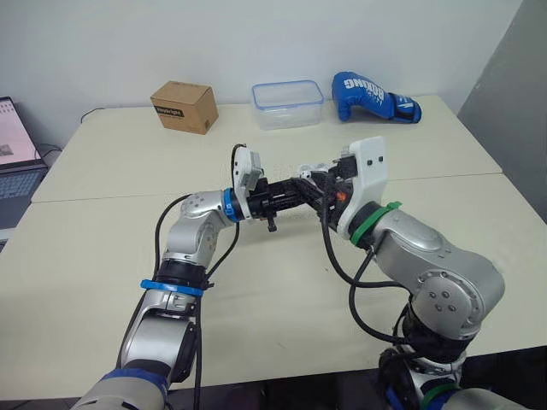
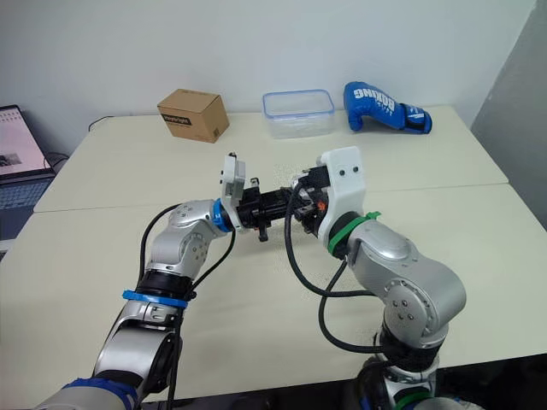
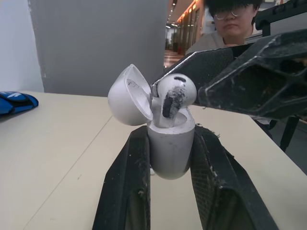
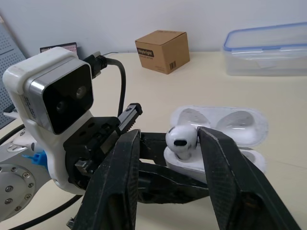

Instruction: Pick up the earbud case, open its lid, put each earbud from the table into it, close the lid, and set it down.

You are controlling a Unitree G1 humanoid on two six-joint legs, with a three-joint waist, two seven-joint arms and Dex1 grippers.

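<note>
Now | left pincer (image 1: 292, 196) clamps earbud case (image 3: 171, 149) | right pincer (image 4: 170, 135) around earbud (image 4: 183, 140), grip unclear

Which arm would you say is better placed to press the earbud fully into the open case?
Right. The right gripper is at the earbud, whose stem sits partway in the case, while the left gripper is clamped around the case body, steadying it with the lid open.

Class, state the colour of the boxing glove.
The boxing glove is blue with white lettering; right eye view.
</note>
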